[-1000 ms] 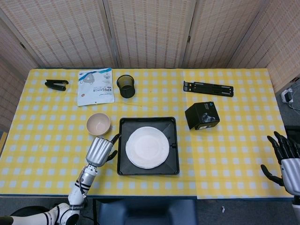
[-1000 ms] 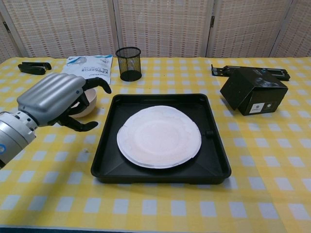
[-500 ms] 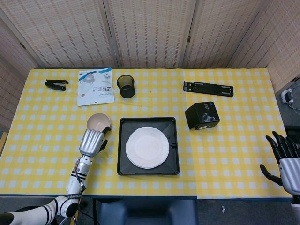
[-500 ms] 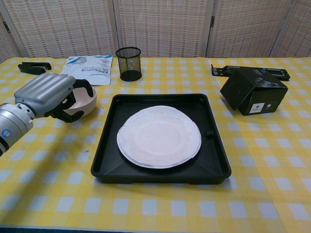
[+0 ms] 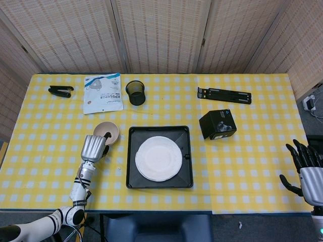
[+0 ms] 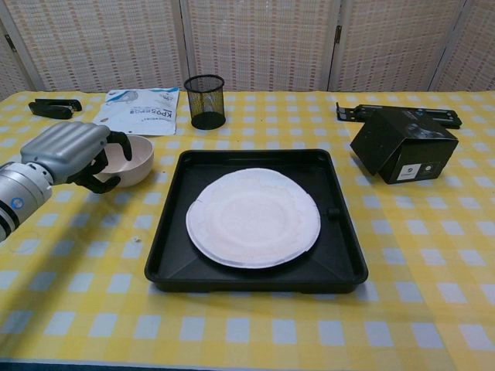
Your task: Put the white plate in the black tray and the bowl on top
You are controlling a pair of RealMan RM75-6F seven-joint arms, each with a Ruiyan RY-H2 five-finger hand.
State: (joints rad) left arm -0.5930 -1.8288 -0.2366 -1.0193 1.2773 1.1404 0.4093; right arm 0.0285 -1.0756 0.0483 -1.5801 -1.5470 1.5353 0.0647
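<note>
From overhead: white plate (image 5: 158, 158) lies inside the black tray (image 5: 132, 179) at table centre; bowl (image 5: 110, 129) stands on the cloth at the tray's 10 o'clock, my left hand (image 5: 94, 147) at its 7 o'clock edge with fingers curled at the rim; my right hand (image 5: 306, 169) sits at 4 o'clock, off the table edge, fingers spread, holding nothing. At chest level: plate (image 6: 253, 217) flat in tray (image 6: 165, 262), bowl (image 6: 133, 158) upright at tray's 10 o'clock, left hand (image 6: 71, 154) wrapped around its near side, fingers hooked over the rim.
</note>
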